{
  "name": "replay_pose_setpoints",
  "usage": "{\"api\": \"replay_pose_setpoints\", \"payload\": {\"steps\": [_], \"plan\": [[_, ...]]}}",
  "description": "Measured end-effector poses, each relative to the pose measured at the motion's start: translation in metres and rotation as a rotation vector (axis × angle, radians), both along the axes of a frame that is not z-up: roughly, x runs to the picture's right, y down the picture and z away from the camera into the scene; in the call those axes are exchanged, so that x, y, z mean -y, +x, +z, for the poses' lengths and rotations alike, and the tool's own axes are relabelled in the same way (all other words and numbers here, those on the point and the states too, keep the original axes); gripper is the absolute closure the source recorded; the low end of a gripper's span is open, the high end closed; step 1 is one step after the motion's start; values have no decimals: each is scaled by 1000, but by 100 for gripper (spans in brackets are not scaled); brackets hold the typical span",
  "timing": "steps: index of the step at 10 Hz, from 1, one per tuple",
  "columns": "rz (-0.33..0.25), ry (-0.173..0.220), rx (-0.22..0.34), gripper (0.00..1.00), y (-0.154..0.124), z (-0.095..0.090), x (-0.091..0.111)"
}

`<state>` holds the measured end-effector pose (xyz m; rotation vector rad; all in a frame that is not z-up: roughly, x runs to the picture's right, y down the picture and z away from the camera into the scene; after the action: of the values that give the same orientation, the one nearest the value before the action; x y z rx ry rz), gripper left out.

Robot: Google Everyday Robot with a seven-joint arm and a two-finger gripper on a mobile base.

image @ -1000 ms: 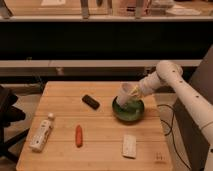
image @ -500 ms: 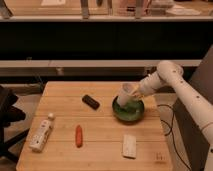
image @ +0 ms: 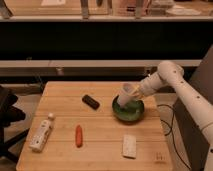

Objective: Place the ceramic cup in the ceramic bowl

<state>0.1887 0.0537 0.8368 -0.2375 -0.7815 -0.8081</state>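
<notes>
Nearest on the desk [image: 100, 152] we list a flat white packet [image: 129, 146], an orange carrot-like piece [image: 78, 135] and, at the left, a white bottle [image: 41, 135] lying on its side. Further back we list a green bowl [image: 129, 117] right of centre, with a small black block [image: 91, 101] apart to its left. Over the bowl is the cream cup [image: 125, 95], tilted, clasped in the jaws of the gripper [image: 135, 92], which reaches in from the right on a white arm [image: 175, 82].
</notes>
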Motion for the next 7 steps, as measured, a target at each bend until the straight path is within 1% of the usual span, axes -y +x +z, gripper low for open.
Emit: {"api": "replay_pose_setpoints", "payload": {"steps": [2,7], "plan": [[1,0,1,94,1,0,0],[4,0,1,94,4,1,-1]]}}
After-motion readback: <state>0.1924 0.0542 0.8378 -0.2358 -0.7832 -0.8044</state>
